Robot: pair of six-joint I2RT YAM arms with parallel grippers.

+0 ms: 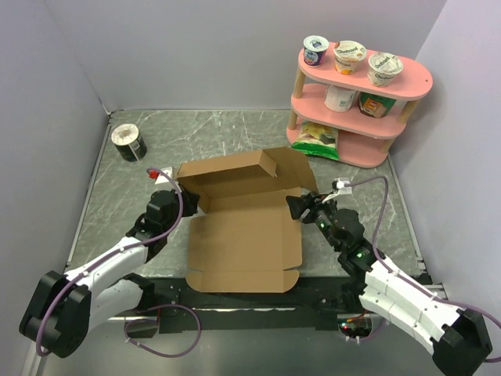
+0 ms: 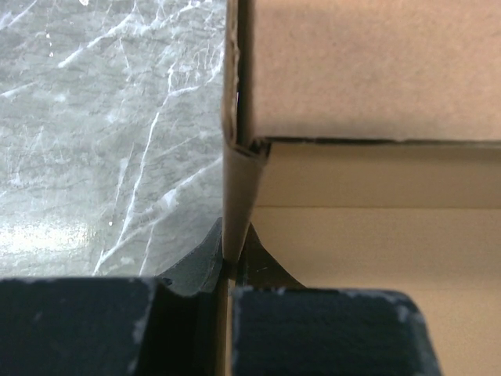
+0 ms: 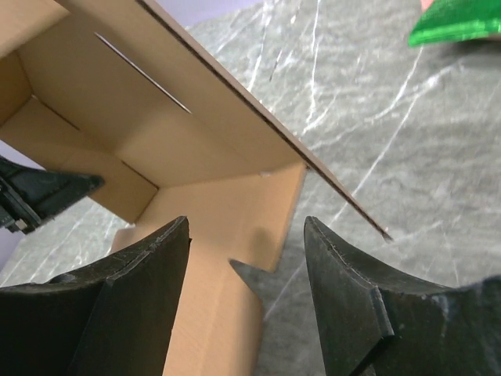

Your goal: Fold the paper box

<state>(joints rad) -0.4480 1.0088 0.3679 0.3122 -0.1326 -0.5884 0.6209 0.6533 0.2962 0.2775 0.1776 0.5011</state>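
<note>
Leftmost, the left gripper (image 2: 228,276) has its jaws pinching the left wall of the paper box (image 1: 243,235), which lies half-folded at the middle of the table (image 1: 219,133). The right gripper (image 3: 246,258) has its jaws spread short of the right flap.

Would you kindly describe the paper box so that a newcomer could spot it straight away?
Start at the grey marbled table; in its middle lies the paper box. It is plain brown unprinted cardboard, its far flap raised, unlike the printed cups and packets on the pink shelf at the far right.
</note>
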